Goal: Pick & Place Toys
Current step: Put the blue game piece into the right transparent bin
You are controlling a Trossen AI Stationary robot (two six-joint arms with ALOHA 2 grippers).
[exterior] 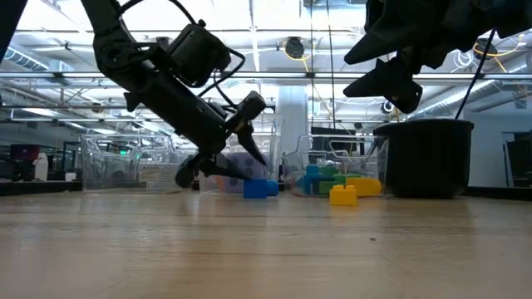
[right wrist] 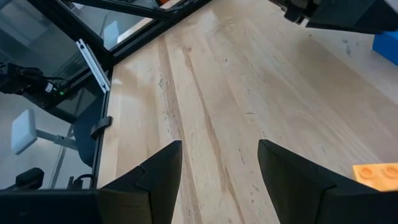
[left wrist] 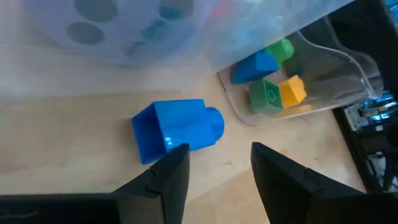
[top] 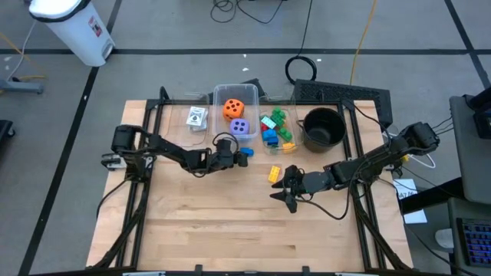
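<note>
A blue brick lies on its side on the table in front of the dice bin; it also shows in the left wrist view and the low view. My left gripper is open, slanting down just above and beside the brick. A yellow brick lies on the table; in the low view it rests flat. My right gripper is open and empty, raised above the table just on the near side of the yellow brick.
Three clear bins stand at the back: one with white cards, one with an orange die and a purple die, and one with coloured bricks. A black pot stands to their right. Bare wood lies toward the near edge.
</note>
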